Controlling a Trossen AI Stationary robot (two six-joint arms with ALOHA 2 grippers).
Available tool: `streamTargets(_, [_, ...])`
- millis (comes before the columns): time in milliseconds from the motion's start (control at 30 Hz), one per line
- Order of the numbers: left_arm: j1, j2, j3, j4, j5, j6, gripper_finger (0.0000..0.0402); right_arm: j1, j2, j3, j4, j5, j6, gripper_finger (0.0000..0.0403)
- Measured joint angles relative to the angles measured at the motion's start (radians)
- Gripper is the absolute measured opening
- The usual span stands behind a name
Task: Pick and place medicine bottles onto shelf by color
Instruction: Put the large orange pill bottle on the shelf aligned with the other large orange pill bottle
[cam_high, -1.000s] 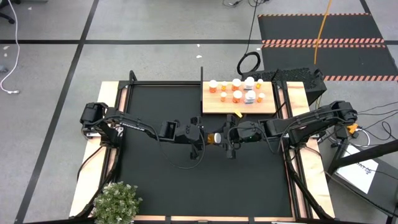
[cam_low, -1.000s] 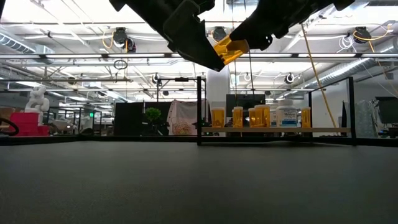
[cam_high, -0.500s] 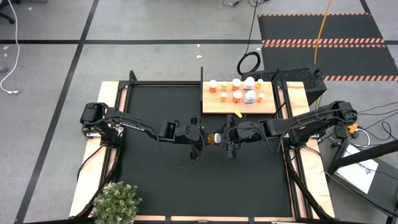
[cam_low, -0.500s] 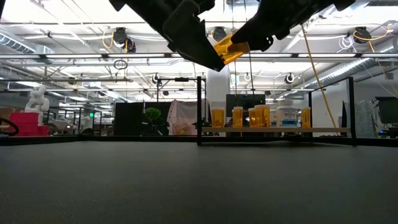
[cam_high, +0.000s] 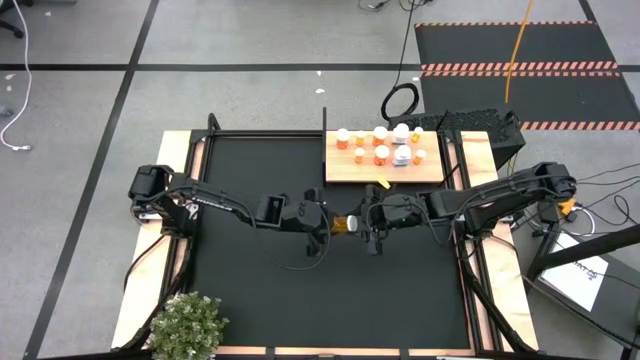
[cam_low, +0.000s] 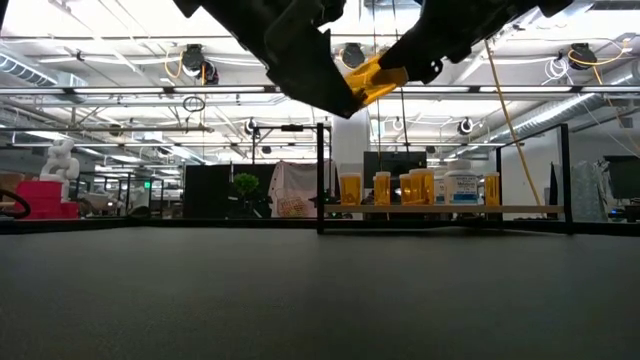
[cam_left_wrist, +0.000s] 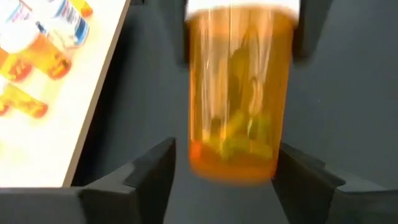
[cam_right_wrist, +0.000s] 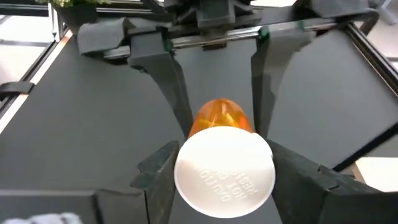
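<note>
- Orange, clear plastic medicine bottle with a white cap (cam_high: 349, 222): one, seen from above, lying level in the air over the middle of the black mat (cam_high: 250, 285) on the worktop. It sits between the left claw (cam_high: 327, 222) and the right claw (cam_high: 362, 220), which meet tip to tip.
- High view, farther back: the flat light-wood shelf (cam_high: 340, 172) carries nine upright bottles by my count of white caps. Two of them are white with blue labels (cam_high: 400, 156). A small yellow part of the right arm shows at the shelf's near edge. One green potted plant (cam_high: 188, 325) stands at the left front corner.
- Low view: the one bottle hangs tilted, high above the mat, between the two dark claws. On the shelf behind, five orange bodies and one white one show, and some overlap.
- Left wrist view: the left claw is released. Its two fingers (cam_left_wrist: 149, 180) stand clear of the orange body, with mat showing on either side.
- Right wrist view: the right claw's two fingers (cam_right_wrist: 160, 171) are clamped on the white cap, one on each side, so it is grasping the bottle.
</note>
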Motion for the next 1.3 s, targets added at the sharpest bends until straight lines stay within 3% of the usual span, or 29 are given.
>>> streamTargets(167, [-0.01, -0.03, 0.001, -0.07, -0.002, -0.008, 0.0292, -0.042, -0.042, 0.0, -0.101, -0.008, 0.034, 0.0207])
streamTargets(267, [-0.009, -0.068, -0.001, -0.149, -0.007, -0.008, 0.0315, -0.083, -0.061, 0.002, -0.115, -0.067, 0.037, 0.0209])
streamTargets(467, [0.002, -0.16, 0.003, -0.273, -0.131, 0.013, 0.0334, -0.182, -0.049, 0.117, -0.286, -0.097, 0.0, 0.0211])
streamTargets(733, [0.064, -0.245, 0.0, -0.471, -0.271, -0.016, 0.0335, -0.35, 0.075, 0.431, -0.553, -0.096, -0.141, 0.0212])
streamTargets(1033, [0.17, -0.283, -0.076, -0.525, -0.286, -0.045, 0.0335, -0.461, 0.317, 0.8, -0.83, -0.15, -0.257, 0.0212])
streamTargets(1300, [0.179, -0.339, -0.109, -0.554, -0.285, -0.067, 0.0335, -0.49, 0.487, 1.109, -1.033, -0.147, -0.339, 0.021])
